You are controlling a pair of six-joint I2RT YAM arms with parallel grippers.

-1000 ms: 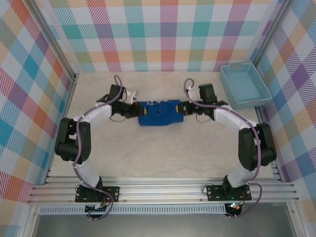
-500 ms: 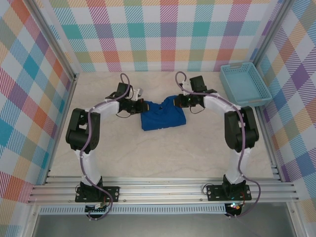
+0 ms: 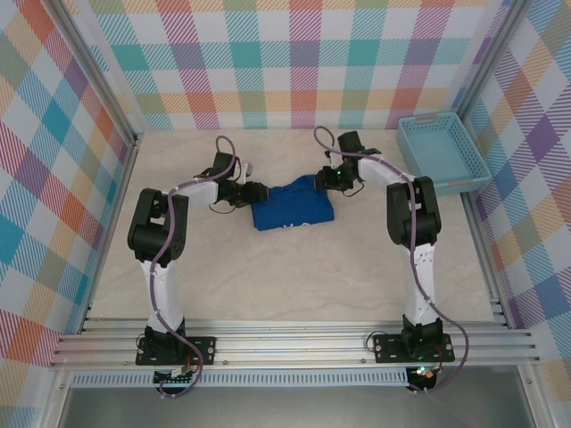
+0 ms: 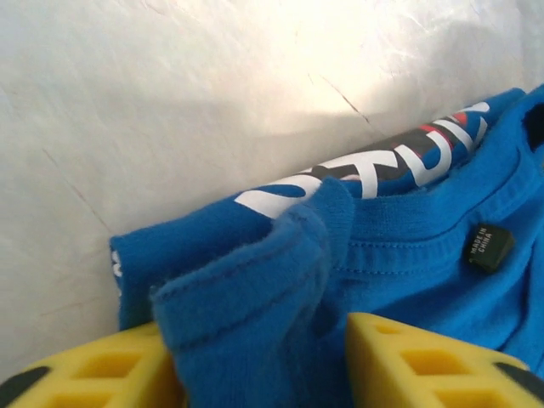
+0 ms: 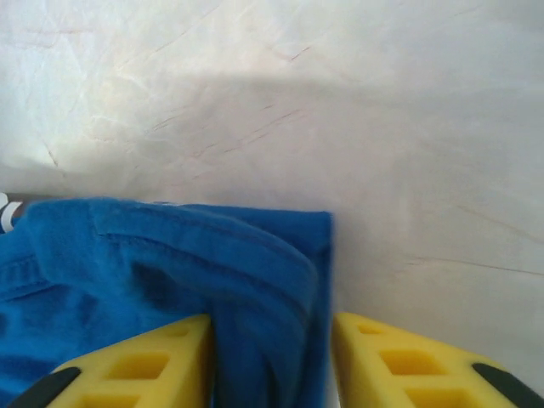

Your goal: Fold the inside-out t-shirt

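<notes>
Shirt folded to a compact packet; both grippers at its far corners.

The inside-out t-shirt (image 3: 293, 204) lies on the table (image 3: 294, 285), midway between the left and right edges and nearer the far edge. Left gripper (image 3: 254, 190) is at its far-left corner, right gripper (image 3: 323, 178) at its far-right corner. In the wrist views both sets of fingers are spread, with a loose fold of cloth between them. Judged nearly done. Left to do: back the arms off and flatten the bunched far-right corner.

royal-blue t-shirt (image 3: 293, 205) with white print, yellow fingers (image 4: 408, 361), light-blue basket (image 3: 451, 185), pastel plaid walls (image 3: 303, 62)
</notes>
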